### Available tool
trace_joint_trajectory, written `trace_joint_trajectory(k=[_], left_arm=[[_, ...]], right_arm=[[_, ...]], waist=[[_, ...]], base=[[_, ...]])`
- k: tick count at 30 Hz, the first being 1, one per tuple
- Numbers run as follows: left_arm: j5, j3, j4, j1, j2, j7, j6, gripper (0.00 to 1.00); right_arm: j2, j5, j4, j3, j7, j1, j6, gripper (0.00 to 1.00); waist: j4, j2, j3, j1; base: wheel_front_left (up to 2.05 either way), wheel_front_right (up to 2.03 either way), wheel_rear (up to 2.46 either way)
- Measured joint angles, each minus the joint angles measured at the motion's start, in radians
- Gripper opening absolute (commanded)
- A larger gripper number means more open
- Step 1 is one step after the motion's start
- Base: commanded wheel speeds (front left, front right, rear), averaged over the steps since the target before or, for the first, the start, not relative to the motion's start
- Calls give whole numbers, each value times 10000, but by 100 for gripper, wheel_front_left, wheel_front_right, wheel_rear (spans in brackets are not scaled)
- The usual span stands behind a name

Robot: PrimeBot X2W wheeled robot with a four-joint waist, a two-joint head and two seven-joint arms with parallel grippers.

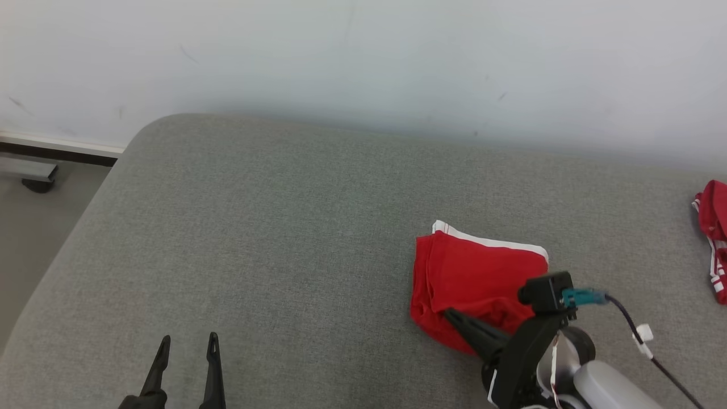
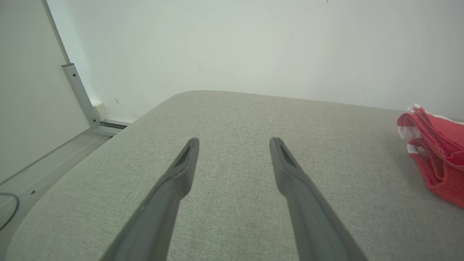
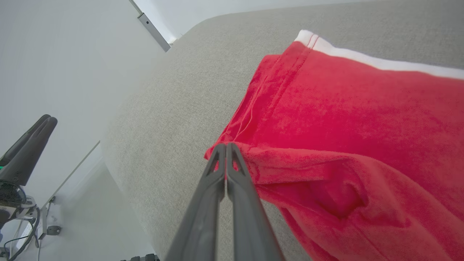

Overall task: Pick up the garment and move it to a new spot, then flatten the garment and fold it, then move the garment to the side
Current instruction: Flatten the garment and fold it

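Pinching garment (image 3: 344,119) near-left corner, right tool (image 3: 225,148); wide cushion (image 1: 255,227) stretches leftward.

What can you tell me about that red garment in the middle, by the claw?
The garment is red, soft terry-like cloth with a white band along its far edge and a stitched seam. It lies folded, slightly rumpled, on the grey cushion. The right gripper is shut on its near-left corner.

Left gripper (image 1: 189,341), two long dark tapered fingers: low at my left, jaws spread wide, tips pointing forward. Right gripper (image 3: 226,146), the same dark pair on my pale forearm (image 1: 610,392): angled toward my left, fingers pressed together, pinching the red fabric garment (image 3: 344,108) at its edge.
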Motion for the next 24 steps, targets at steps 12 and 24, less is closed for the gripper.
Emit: trace_joint_trajectory(k=[12, 24], left_arm=[[8, 27, 29, -10, -4, 0, -46, 100], [136, 180, 4, 96, 23, 0, -61, 100]], right_arm=[[454, 35, -1145, -100, -104, 1131, 0, 100], [420, -284, -1914, -2159, -2010, 1476, 0, 100]], waist=[[-292, 0, 6, -1], [-644, 0, -274, 0]], base=[[0, 0, 0], [0, 0, 0]])
